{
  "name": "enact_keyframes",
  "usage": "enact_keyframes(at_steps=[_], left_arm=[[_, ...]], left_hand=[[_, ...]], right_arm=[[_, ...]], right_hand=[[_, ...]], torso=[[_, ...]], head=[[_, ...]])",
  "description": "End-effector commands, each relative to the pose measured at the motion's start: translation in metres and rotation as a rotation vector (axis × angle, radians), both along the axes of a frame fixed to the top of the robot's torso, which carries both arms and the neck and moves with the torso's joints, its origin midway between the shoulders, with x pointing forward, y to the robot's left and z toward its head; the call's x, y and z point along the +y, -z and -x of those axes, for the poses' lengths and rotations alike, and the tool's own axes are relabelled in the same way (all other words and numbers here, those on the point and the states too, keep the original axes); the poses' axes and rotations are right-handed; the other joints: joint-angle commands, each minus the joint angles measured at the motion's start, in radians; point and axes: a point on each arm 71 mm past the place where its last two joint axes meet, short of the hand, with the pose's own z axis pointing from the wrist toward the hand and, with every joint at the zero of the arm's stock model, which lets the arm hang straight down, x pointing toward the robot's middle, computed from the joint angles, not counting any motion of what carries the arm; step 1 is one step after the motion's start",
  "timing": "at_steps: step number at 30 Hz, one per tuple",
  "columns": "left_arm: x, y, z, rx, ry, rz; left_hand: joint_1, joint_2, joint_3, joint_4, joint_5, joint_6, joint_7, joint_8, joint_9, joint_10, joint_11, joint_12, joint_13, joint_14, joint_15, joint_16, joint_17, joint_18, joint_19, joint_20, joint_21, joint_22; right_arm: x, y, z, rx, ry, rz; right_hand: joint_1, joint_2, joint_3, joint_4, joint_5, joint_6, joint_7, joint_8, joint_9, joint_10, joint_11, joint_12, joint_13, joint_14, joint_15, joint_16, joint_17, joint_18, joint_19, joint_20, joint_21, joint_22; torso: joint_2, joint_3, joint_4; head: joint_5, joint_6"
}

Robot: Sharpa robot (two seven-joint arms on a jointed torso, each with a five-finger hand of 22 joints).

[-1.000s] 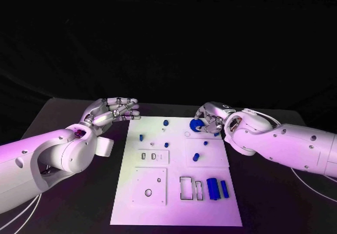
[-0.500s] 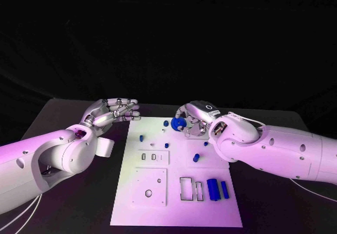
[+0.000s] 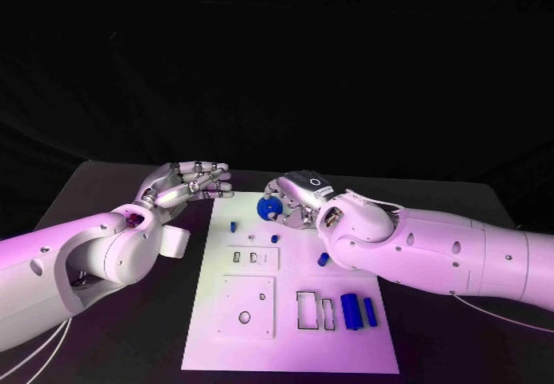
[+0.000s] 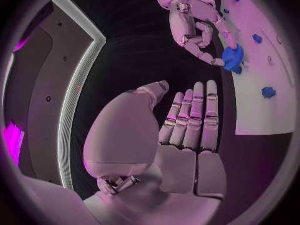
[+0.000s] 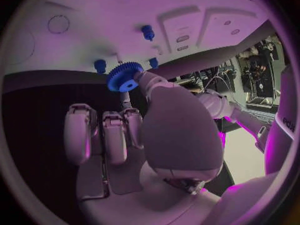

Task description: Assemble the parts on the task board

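Right hand [image 3: 297, 200] reached in over the far end of the white board [image 3: 289, 336], arm stretched across the board from the right side. Pinched a blue gear [image 3: 268, 209] between thumb and a fingertip, other fingers curled loosely beside it. Gear [image 5: 122, 79] held on edge just above the board's far end, close to a small blue peg [image 5: 100, 64] and two more pegs near it. Same gear [image 4: 232, 58] seen from the left wrist, gripped at the fingertips of the right hand [image 4: 194, 25] over the board's edge [image 4: 250, 120].

Left hand [image 3: 185, 186] hung over the black table [image 3: 115, 320] just beside the board's far left corner, holding nothing. Fingers [image 4: 195, 116] straight and pressed side by side, thumb set a little apart; from the head camera, tips bent forward toward the board. Left hand [image 4: 169, 140] well apart from the gear, not touching the board.

Elsewhere on the board: several small blue pegs standing in the far half, an oval blue piece [image 3: 322, 258] near the middle right, and two long blue blocks [image 3: 357, 310] lying side by side next to rectangular slots at the near right
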Motion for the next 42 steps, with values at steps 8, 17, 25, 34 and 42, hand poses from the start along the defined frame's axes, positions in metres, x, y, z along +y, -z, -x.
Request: enact_keyframes(at_steps=[8,17,25,34,42], left_arm=[[-0.004,-0.001,0.0,-0.009,0.02,0.006],[-0.004,-0.001,0.0,-0.008,0.02,0.006],[-0.004,-0.001,0.0,-0.008,0.021,0.006],[-0.004,-0.001,-0.001,-0.007,0.021,0.005],[-0.004,-0.001,-0.001,-0.006,0.02,0.005]], left_hand=[[0.005,0.003,0.005,-0.003,-0.002,-0.008,0.039,-0.005,-0.001,0.001,0.003,-0.003,0.001,-0.001,0.007,-0.004,0.001,0.004,0.0,0.006,-0.004,-0.001],[0.005,0.003,0.005,-0.003,-0.002,-0.008,0.039,-0.005,-0.001,0.001,0.003,-0.003,0.001,-0.001,0.007,-0.004,0.001,0.004,0.0,0.006,-0.004,-0.001],[0.005,0.003,0.005,-0.003,-0.002,-0.008,0.039,-0.005,-0.001,0.001,0.003,-0.003,0.001,-0.001,0.007,-0.004,0.001,0.004,0.0,0.006,-0.004,-0.001],[0.004,0.003,0.007,-0.005,-0.002,-0.008,0.039,-0.005,-0.001,0.002,0.003,-0.004,0.001,-0.003,0.008,-0.007,0.002,0.004,-0.002,0.007,-0.006,-0.002],[0.004,0.003,0.007,-0.005,-0.002,-0.008,0.039,-0.005,-0.001,0.002,0.003,-0.004,0.001,-0.003,0.008,-0.007,0.002,0.004,-0.002,0.007,-0.006,-0.002]], right_arm=[[0.007,0.015,-0.008,0.011,0.007,0.04],[0.006,0.021,-0.012,0.029,0.018,0.057],[0.003,0.024,-0.014,0.05,0.031,0.072],[0.002,0.023,-0.015,0.045,0.036,0.051],[0.0,0.023,-0.015,0.063,0.032,0.025]], right_hand=[[0.0,0.001,0.009,-0.002,0.003,0.027,-0.02,0.002,0.008,0.006,0.0,0.005,0.122,0.099,-0.006,0.005,0.248,-0.015,0.007,0.001,0.003,0.048],[-0.004,-0.003,0.011,-0.003,0.003,0.026,-0.019,0.001,0.008,0.006,0.001,0.006,0.123,0.099,-0.005,0.006,0.25,-0.016,0.008,0.001,0.004,0.049],[-0.013,-0.007,0.014,-0.004,-0.003,0.024,-0.018,0.0,0.008,0.006,0.002,0.005,0.123,0.099,-0.004,0.006,0.25,-0.016,0.008,0.002,0.004,0.049],[-0.067,-0.035,-0.007,0.0,-0.119,-0.081,0.016,-0.074,-0.018,-0.018,0.033,-0.021,0.099,0.099,0.022,0.006,0.249,-0.014,0.001,0.022,-0.008,0.042],[-0.069,0.029,-0.302,0.031,-0.104,-0.112,0.037,-0.137,-0.051,-0.027,0.054,-0.027,0.091,0.095,0.042,0.002,0.233,-0.025,0.031,0.045,0.031,0.095]], torso=[[0.001,0.0021,0.0003],[0.001,0.003,-0.0037],[0.001,0.0034,-0.0023],[0.001,0.0031,-0.0022],[0.0,0.003,-0.0017]], head=[[0.005,-0.006],[0.007,-0.008],[0.006,-0.01],[0.005,-0.008],[0.006,-0.007]])
